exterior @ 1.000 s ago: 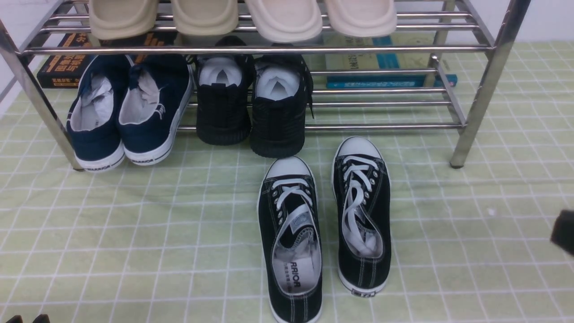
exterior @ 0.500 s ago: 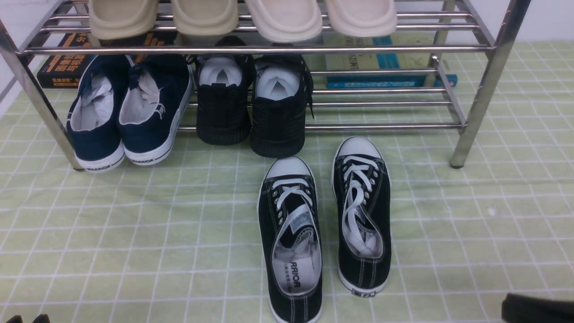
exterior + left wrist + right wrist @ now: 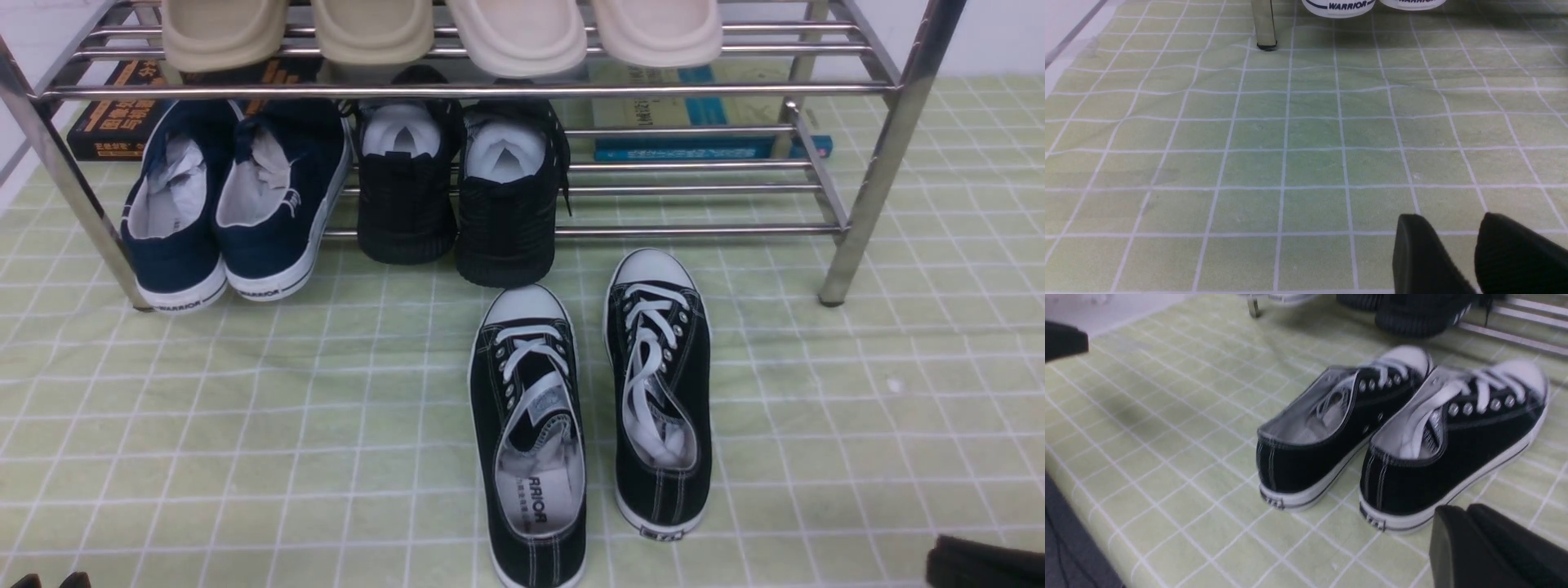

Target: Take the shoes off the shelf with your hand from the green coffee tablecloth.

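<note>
Front view: the shoes (image 3: pixel 589 408) stand on the tablecloth (image 3: pixel 245 408) before the shelf (image 3: pixel 882 147); my right end effector (image 3: pixel 1457 531) grasps nothing, opening unclear.

"WARRIOR" on navy sneaker (image 3: pixel 175 245) sole, "ARRIOR" on black shoe (image 3: pixel 531 441) insole

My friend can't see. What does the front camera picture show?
Two black sneakers with white laces sit side by side on a green checked tablecloth, in front of a shiny metal shoe rack. Navy shoes and all-black shoes rest on its lower shelf, beige slippers on top.
</note>
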Tool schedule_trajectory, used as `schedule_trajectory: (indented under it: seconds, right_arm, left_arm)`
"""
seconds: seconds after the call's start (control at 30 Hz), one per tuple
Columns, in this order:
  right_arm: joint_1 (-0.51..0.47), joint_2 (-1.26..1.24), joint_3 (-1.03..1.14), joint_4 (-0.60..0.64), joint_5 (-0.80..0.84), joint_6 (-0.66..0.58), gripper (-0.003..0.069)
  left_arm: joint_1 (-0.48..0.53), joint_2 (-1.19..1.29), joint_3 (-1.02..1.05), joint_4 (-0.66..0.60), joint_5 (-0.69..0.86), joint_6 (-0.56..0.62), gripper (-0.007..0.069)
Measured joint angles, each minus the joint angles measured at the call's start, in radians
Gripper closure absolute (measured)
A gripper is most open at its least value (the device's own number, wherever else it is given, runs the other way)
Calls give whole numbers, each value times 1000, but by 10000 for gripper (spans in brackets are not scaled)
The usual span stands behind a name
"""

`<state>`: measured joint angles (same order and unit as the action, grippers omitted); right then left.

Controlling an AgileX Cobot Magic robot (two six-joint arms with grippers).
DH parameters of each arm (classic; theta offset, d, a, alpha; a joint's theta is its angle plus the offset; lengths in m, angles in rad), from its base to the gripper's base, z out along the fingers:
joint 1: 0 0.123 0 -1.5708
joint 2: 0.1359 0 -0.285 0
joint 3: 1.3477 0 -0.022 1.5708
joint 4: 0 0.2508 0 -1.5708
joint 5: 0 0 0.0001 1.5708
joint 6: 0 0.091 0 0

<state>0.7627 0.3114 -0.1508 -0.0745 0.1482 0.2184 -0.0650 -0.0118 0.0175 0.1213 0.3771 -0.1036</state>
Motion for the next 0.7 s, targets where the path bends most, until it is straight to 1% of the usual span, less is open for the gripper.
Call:
schedule_trajectory:
  seconds: [0.07,0.13,0.17,0.2,0.27,0.3,0.33,0.4,0.43,0.47,0.57,0.63,0.7]
  right_arm:
    - [-61,-53,30,2,-2,-9,597]
    - [-100,-83,49,7,-1,-25,596]
    - [-166,-133,81,19,0,-62,592]
    - [-208,-163,100,29,2,-90,591]
    - [-286,-229,135,74,11,-157,587]
    - [-293,-229,138,74,13,-164,586]
    - [-349,-272,157,116,31,-218,583]
    - [-420,-311,173,156,50,-277,580]
    - [-450,-318,175,163,59,-290,579]
    - [-456,-318,176,164,63,-293,578]
    - [-548,-322,175,177,109,-307,576]
    - [-577,-322,175,176,133,-307,575]
    - [-638,-322,175,176,175,-308,569]
  left_arm:
    - [0,0,0,0,0,0,383]
    - [0,0,0,0,0,0,383]
    - [0,0,0,0,0,0,383]
    - [0,0,0,0,0,0,383]
    - [0,0,0,0,0,0,383]
    - [0,0,0,0,0,0,383]
    - [0,0,0,0,0,0,383]
    - [0,0,0,0,0,0,383]
    - [0,0,0,0,0,0,383]
    - [0,0,0,0,0,0,383]
    - [0,0,0,0,0,0,383]
    - [0,0,0,0,0,0,383]
    - [0,0,0,0,0,0,383]
